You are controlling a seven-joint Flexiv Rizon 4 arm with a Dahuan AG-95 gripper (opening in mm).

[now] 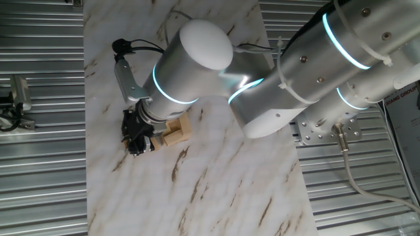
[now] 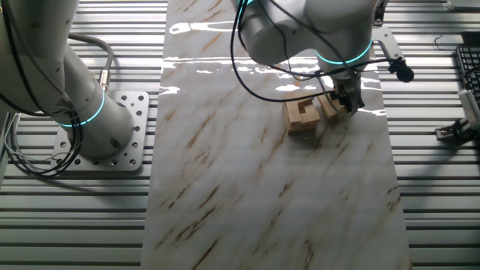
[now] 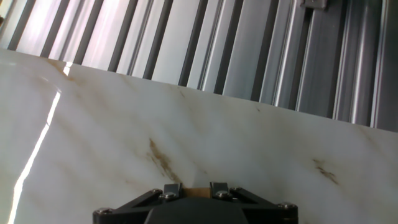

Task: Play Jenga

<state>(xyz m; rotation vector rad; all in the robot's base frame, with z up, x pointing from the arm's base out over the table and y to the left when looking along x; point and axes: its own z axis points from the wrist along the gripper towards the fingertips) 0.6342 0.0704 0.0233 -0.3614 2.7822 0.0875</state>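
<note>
The main risk I see is toppling: the tool (image 1: 139, 139) sits down at the side of the stack (image 1: 177, 132), and any sideways drag or tilt of the arm would push the neighbouring blocks and spill the low pile across the counter (image 1: 216, 190). A pull that is too quick or off-axis could do the same.

In one fixed view, the tool is at centre left, with the stack touching it on its right, half hidden under the wrist. In the other fixed view, the stack (image 2: 304, 115) lies upper right of centre, and the tool (image 2: 349, 101) is just right of it, over an outlying block (image 2: 331, 109). In the hand view a sliver of tan wood (image 3: 198, 190) shows between the two fingers at the bottom edge, so the tool looks clamped on a block.
</note>
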